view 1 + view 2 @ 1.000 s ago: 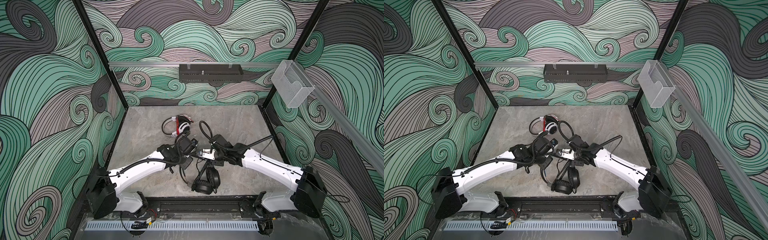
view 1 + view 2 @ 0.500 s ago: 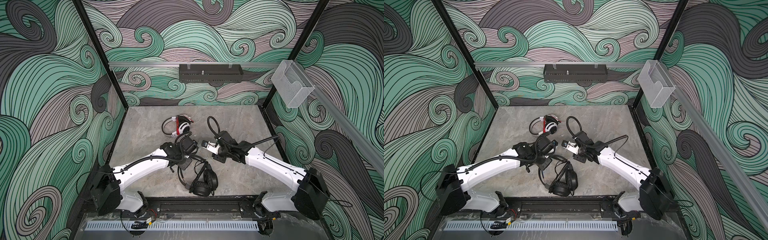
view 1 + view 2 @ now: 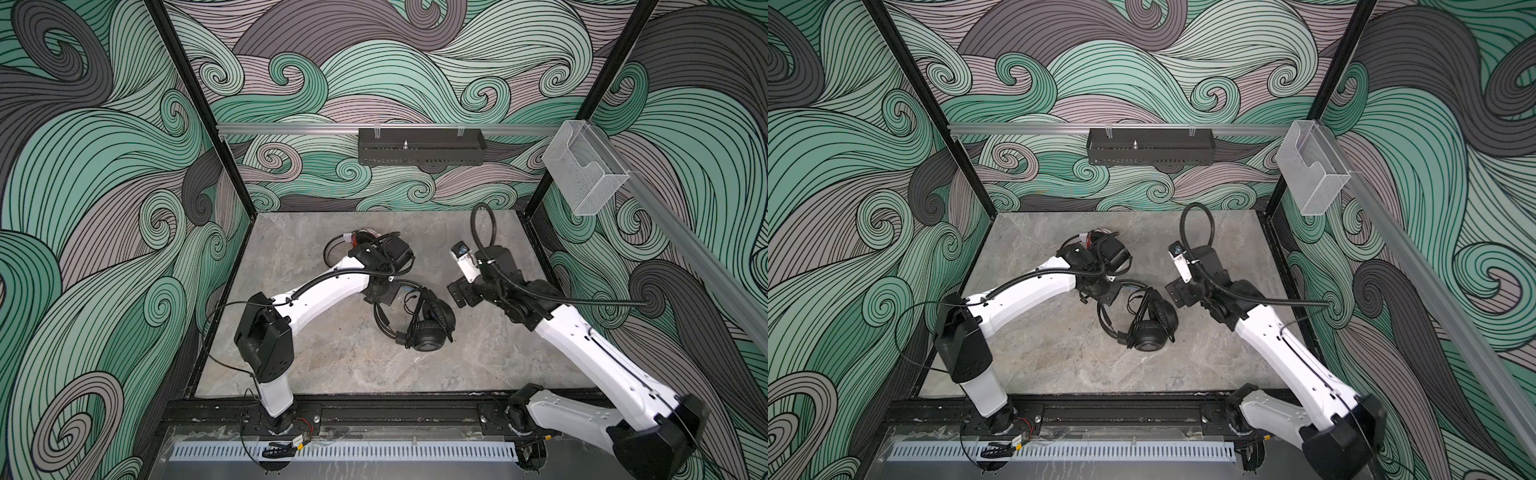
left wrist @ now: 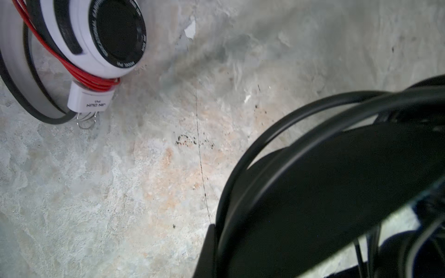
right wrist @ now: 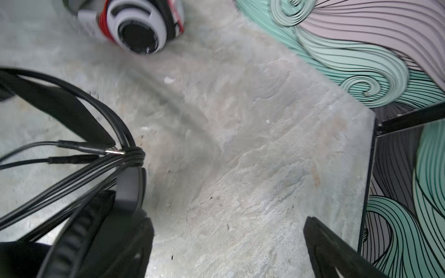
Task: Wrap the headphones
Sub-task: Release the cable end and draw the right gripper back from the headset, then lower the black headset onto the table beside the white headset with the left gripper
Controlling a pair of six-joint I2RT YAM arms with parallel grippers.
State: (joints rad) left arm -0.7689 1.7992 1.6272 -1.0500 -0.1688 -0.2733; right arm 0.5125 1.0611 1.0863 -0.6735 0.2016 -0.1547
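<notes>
rear headset [image 4: 91,38] behind front headset [image 3: 428,328], front one held up by left gripper

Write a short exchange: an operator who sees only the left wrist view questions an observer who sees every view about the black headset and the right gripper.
Operator: The black headset blocks much of my view. Is the right gripper holding it?
Observer: No. In both top views it stands open beside the headset, apart from it, with nothing between its jaws.
Operator: Is its black cord wrapped?
Observer: The right wrist view shows several strands gathered round the headband, with two plug ends beside the bundle.
</notes>
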